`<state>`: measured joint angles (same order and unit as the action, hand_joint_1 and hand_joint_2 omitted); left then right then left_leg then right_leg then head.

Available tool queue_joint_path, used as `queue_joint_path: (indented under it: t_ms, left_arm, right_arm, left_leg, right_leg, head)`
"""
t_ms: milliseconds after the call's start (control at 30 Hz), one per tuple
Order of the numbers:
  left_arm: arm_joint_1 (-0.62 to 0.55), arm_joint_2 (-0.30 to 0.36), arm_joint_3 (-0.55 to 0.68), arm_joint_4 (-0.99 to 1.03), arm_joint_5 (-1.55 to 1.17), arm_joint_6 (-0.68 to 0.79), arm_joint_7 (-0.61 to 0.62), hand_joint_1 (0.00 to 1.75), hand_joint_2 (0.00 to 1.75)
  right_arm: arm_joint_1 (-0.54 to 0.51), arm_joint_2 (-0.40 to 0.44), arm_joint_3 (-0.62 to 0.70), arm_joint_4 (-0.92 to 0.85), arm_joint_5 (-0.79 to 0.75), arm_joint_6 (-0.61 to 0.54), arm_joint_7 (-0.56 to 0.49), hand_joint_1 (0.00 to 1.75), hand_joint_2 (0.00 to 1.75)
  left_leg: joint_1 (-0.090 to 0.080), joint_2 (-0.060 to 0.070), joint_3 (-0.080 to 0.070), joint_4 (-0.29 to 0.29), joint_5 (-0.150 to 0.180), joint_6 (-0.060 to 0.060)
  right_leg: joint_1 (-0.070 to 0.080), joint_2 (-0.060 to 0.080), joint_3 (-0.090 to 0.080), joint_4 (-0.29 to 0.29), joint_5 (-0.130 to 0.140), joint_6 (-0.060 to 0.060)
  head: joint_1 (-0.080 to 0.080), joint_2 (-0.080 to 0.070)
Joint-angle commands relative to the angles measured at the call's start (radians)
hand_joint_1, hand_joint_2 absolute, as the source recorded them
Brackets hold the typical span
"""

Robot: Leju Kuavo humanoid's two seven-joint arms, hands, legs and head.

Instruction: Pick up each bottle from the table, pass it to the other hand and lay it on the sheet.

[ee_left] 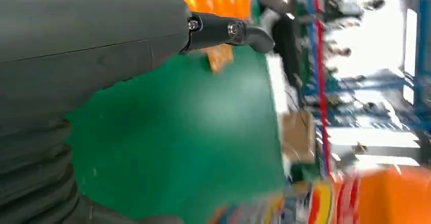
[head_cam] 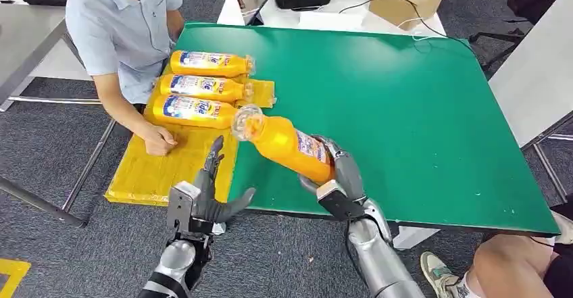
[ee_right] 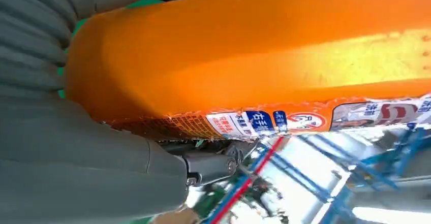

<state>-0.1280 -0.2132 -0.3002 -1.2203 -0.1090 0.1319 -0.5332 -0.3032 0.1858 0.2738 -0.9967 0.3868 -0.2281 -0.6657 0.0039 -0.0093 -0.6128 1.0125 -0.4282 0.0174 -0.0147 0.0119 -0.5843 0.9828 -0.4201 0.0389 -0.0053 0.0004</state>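
A: Item 1, orange bottle [head_cam: 287, 144]: location?
B: Gripped at its base end by the right hand [head_cam: 336, 173], raised above the green table [head_cam: 419, 122], cap end tilted toward the yellow sheet [head_cam: 152, 169].
A: Left hand [head_cam: 211, 193]?
B: Released, fingers spread, nothing held, just beside the sheet's near corner.
A: Other stock?
B: 3 bottles [head_cam: 203, 85] are laid side by side on the sheet.

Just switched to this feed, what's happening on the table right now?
The right hand holds an orange plastic bottle with a clear cap by its base, tilted above the green table, cap pointing toward the left hand. That hand is open, fingers spread, near the table's front edge by the yellow sheet. Three matching orange bottles already lie side by side on the sheet. A seated person in a light blue shirt rests a hand on the sheet.
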Motion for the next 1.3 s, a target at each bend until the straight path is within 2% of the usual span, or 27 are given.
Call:
queue_joint_path:
  t_ms: [33, 200, 333, 400, 533, 700, 900, 933, 967, 1233, 1267, 1300]
  left_arm:
    - [0.011, 0.014, -0.111, -0.035, -0.037, -0.019, -0.022, 0.00, 1.75]
    - [0.040, 0.014, -0.102, -0.096, 0.111, -0.182, 0.011, 0.00, 1.75]
    - [0.057, 0.019, -0.093, -0.137, 0.118, -0.187, 0.013, 0.00, 1.75]
    - [0.051, 0.015, -0.088, -0.145, 0.126, -0.194, 0.022, 0.00, 1.75]
    - [0.032, 0.013, -0.088, -0.124, 0.230, -0.301, 0.080, 0.00, 1.75]
    - [0.018, 0.015, -0.100, -0.118, 0.250, -0.324, 0.101, 0.00, 1.75]
    - [-0.007, 0.006, -0.059, -0.051, 0.357, -0.354, 0.196, 0.02, 1.75]
    - [-0.009, 0.003, -0.050, -0.046, 0.383, -0.363, 0.207, 1.01, 1.75]
    - [-0.019, 0.005, -0.044, -0.043, 0.385, -0.351, 0.205, 1.75, 1.75]
    - [-0.042, 0.015, -0.048, -0.040, 0.346, -0.312, 0.178, 1.75, 1.75]
    - [-0.046, 0.014, -0.043, -0.039, 0.340, -0.303, 0.171, 1.75, 1.75]
    - [-0.048, 0.014, -0.041, -0.038, 0.340, -0.301, 0.170, 1.75, 1.75]
  right_arm:
    - [0.019, 0.000, 0.140, -0.034, 0.004, -0.040, 0.001, 1.75, 1.75]
    - [0.011, 0.009, 0.190, 0.046, 0.067, -0.075, 0.032, 1.75, 1.75]
    - [0.010, 0.028, 0.210, 0.079, 0.105, -0.107, 0.065, 1.75, 1.75]
    - [0.008, 0.036, 0.229, 0.091, 0.107, -0.082, 0.071, 1.75, 1.75]
    - [-0.019, 0.037, 0.275, 0.135, 0.138, -0.049, 0.091, 1.75, 1.75]
    - [-0.040, 0.043, 0.302, 0.151, 0.149, -0.024, 0.095, 1.75, 1.75]
    - [-0.034, 0.067, 0.353, 0.127, 0.169, -0.013, 0.124, 1.75, 1.75]
    - [-0.034, 0.068, 0.353, 0.129, 0.165, -0.011, 0.124, 1.75, 1.75]
    - [-0.036, 0.064, 0.361, 0.142, 0.160, 0.001, 0.125, 1.75, 1.75]
    - [-0.031, 0.058, 0.382, 0.149, 0.125, 0.030, 0.100, 1.71, 1.75]
    - [-0.028, 0.056, 0.379, 0.147, 0.116, 0.036, 0.101, 1.33, 1.75]
    - [-0.026, 0.057, 0.375, 0.146, 0.107, 0.040, 0.102, 1.10, 1.75]
  left_leg:
    - [0.001, 0.000, 0.003, 0.000, -0.001, -0.001]
    - [0.000, 0.001, 0.002, -0.001, 0.000, -0.001]
    - [0.001, 0.002, 0.003, -0.001, -0.001, -0.001]
    - [0.001, 0.002, 0.004, -0.001, -0.001, -0.001]
    - [0.001, 0.000, 0.001, -0.001, 0.000, -0.001]
    - [0.001, 0.002, 0.003, 0.000, -0.001, -0.001]
    - [0.001, 0.001, 0.003, -0.001, 0.000, -0.001]
    - [0.001, 0.001, 0.004, -0.001, -0.001, -0.001]
    - [0.001, 0.000, 0.003, -0.001, 0.000, -0.001]
    - [0.001, 0.000, 0.003, -0.001, 0.000, -0.001]
    - [0.001, -0.001, 0.002, -0.001, 0.000, -0.001]
    - [0.001, -0.001, 0.004, -0.001, 0.000, -0.001]
  right_leg:
    - [0.001, -0.002, 0.004, 0.000, -0.002, -0.002]
    - [0.001, 0.000, 0.002, 0.000, 0.000, -0.001]
    - [0.001, 0.001, 0.003, -0.001, -0.001, -0.001]
    - [0.001, 0.001, 0.004, -0.001, -0.001, -0.002]
    - [0.001, 0.000, 0.002, -0.001, 0.000, -0.001]
    - [0.002, 0.000, 0.003, 0.000, -0.001, -0.002]
    - [0.001, 0.000, 0.003, 0.000, -0.001, -0.002]
    - [0.001, 0.000, 0.004, 0.000, -0.001, -0.002]
    - [0.001, -0.001, 0.003, 0.000, -0.001, -0.002]
    - [0.001, -0.002, 0.004, -0.001, -0.001, -0.002]
    - [0.001, -0.002, 0.003, -0.001, -0.001, -0.001]
    - [0.002, -0.002, 0.005, -0.001, -0.001, -0.002]
  head:
    - [0.000, 0.000]
    - [0.000, 0.000]
    - [0.000, 0.000]
    - [0.000, 0.000]
    - [0.000, 0.000]
    - [0.000, 0.000]
    - [0.000, 0.000]
    - [0.000, 0.000]
    - [0.000, 0.000]
    - [0.000, 0.000]
    - [0.001, 0.000]
    - [0.000, 0.000]
